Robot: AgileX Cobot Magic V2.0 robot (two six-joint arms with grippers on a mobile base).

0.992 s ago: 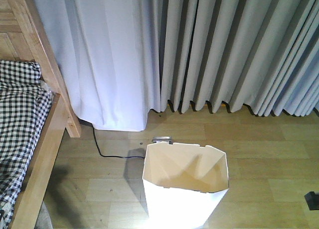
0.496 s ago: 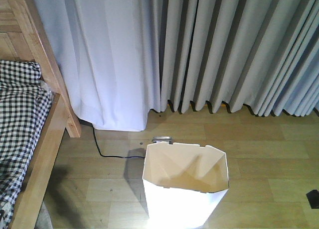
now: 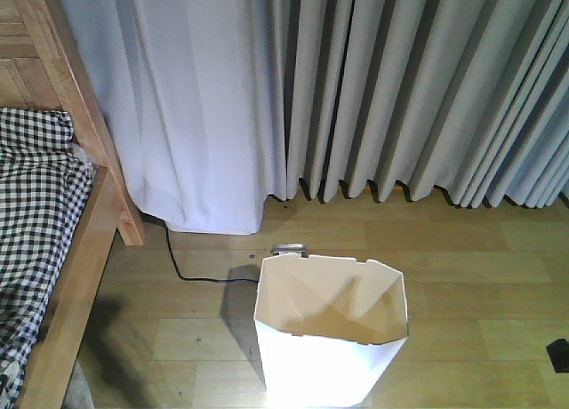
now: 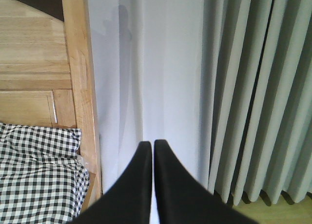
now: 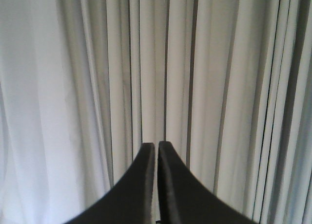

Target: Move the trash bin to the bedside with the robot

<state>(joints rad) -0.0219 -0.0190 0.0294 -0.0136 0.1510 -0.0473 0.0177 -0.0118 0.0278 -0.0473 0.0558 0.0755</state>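
Front view: your bin [image 3: 331, 333] stands upright on the wood floor [image 3: 462, 249] before the curtains [image 3: 400, 89] — well apart from the bed [image 3: 44, 249] at left. Left wrist: left gripper [image 4: 153, 147] pressed together, holding nothing, bedpost [image 4: 80, 87] beside it. Right wrist: right gripper [image 5: 156, 147] likewise together — facing curtains

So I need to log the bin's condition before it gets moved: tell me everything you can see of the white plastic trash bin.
The white plastic trash bin stands upright on the wood-look floor, open-topped. Its angular, notched rim frames a cream inside, where nothing shows but shadow. The walls taper downward; its base is cut off by the picture's lower edge. It stands apart from the wooden bed frame to its left and the pale curtains behind. A small grey object lies at its back rim; contact is unclear. No gripper touches it.
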